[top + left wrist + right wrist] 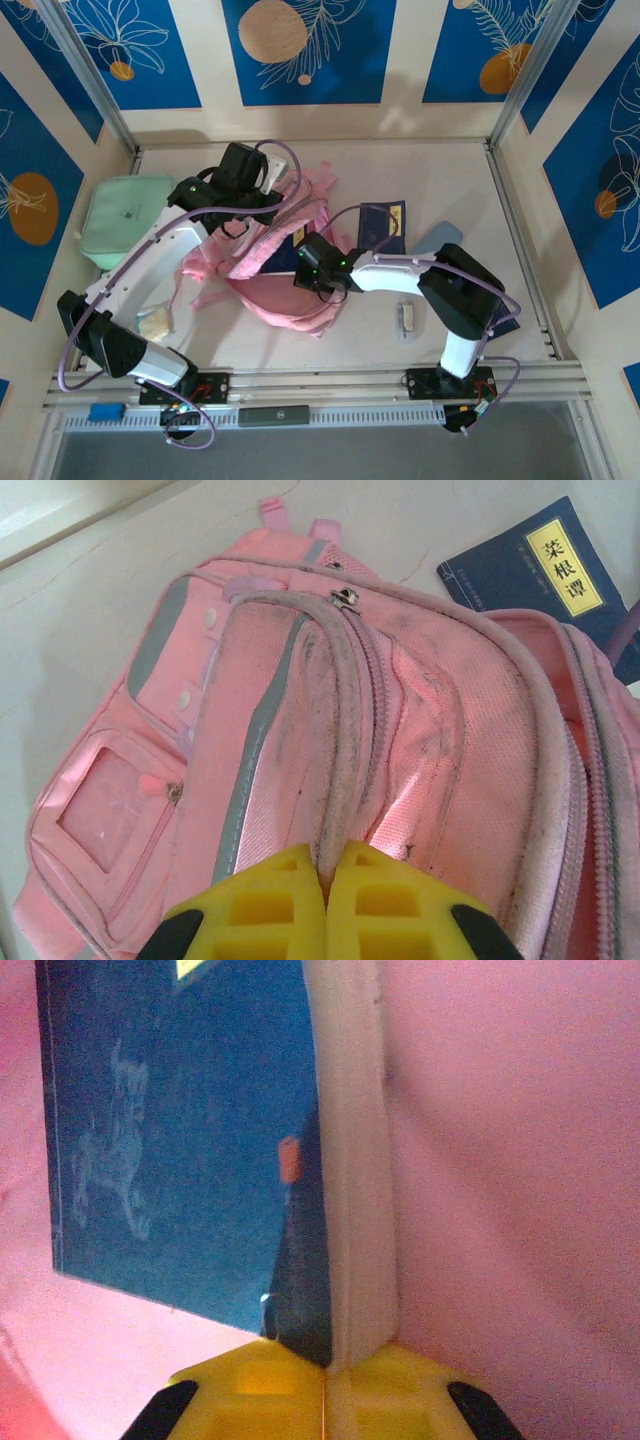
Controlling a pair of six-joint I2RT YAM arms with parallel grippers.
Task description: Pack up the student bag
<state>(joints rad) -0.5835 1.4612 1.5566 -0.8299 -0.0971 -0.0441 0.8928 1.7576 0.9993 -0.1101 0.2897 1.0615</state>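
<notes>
The student bag (440,750) looks soft and limp, so its firmer zipper rim (340,730) seems the best hold. The left gripper (325,880) pinches that rim, the bag sprawling ahead of it. The right gripper (325,1372) pushes against a blue book (180,1130) between pink walls.

We see cream walls (198,60) with blue panels (350,70) carrying white leaf outlines and orange or tan discs. Metal posts (85,75) stand at the worktop's far corners. The worktop (440,175) is pale beige and evenly lit. A slotted metal rail (350,378) runs along its near edge, with grey floor (330,455) below.
</notes>
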